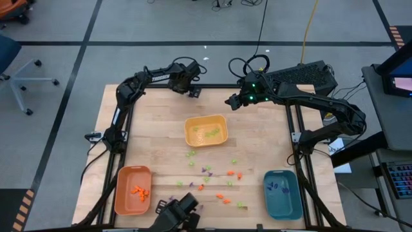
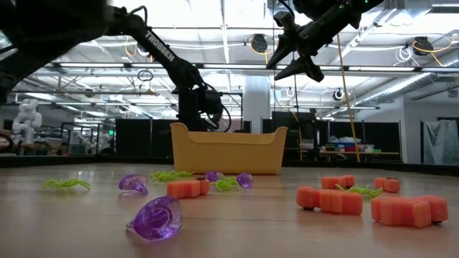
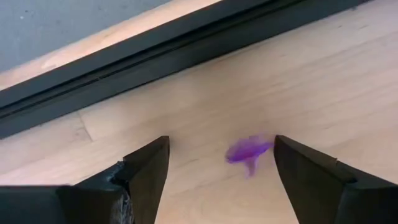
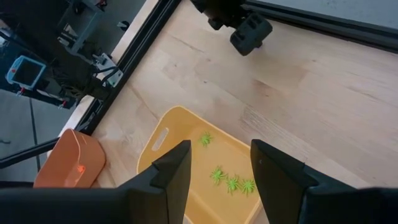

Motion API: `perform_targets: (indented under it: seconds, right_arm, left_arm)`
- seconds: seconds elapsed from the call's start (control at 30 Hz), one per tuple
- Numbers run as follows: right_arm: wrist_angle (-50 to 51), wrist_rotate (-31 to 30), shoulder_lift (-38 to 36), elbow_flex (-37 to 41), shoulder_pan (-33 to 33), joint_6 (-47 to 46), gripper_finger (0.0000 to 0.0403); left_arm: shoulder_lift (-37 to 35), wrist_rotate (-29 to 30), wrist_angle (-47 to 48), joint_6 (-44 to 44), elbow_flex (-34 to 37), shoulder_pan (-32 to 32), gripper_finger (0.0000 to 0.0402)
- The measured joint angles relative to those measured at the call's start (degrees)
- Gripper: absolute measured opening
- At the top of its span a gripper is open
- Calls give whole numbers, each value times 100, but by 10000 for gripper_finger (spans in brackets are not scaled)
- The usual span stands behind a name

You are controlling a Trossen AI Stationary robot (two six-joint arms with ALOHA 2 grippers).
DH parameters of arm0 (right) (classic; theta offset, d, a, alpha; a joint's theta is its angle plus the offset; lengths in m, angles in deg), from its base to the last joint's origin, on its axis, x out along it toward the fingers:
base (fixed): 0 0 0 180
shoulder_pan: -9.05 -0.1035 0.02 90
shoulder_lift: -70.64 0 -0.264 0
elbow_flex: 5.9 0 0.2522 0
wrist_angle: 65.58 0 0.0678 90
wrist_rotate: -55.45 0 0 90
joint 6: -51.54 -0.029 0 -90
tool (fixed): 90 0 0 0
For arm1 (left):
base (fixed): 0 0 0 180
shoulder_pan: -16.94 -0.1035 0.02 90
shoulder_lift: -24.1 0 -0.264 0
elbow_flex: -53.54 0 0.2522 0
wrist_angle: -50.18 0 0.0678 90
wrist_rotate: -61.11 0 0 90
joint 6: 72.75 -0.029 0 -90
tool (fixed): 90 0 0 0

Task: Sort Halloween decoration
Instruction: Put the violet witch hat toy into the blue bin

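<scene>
yellow tray (image 1: 206, 131) w/ green bits | orange tray (image 1: 132, 189), orange bits | teal tray (image 1: 282, 192), purple bits | light wood table (image 1: 154, 129)

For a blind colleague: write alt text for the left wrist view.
The left hand, its two dark fingers open, hovers over a small purple piece lying on the wooden table between them. A black rail runs along the table edge beyond.
</scene>
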Motion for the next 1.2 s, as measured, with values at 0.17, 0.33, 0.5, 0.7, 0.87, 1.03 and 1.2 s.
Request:
perform_targets:
  seconds: [0.17,0.33,0.5,0.7,0.87,1.03,1.2]
  right_arm:
    - [0,0,0,0,0,-17,155]
    - [2,0,0,0,0,-17,155]
    - [1,-4,0,1,-1,-15,155]
    - [-1,-21,0,0,-2,74,155]
    - [-4,-26,0,0,-2,85,155]
    - [-2,-26,0,2,-2,80,155]
    - [-3,-26,0,1,-2,72,155]
  left_arm:
    - [-13,-72,498,46,3,-4,278]
    - [-110,-348,1103,-22,31,-1,278]
    - [-536,-348,1106,26,22,4,278]
    - [-560,-354,869,41,20,-242,278]
    - [-484,-489,364,-5,29,-402,278]
    - [-495,-775,45,-163,22,-415,278]
    - [-492,-747,15,-262,22,-378,278]
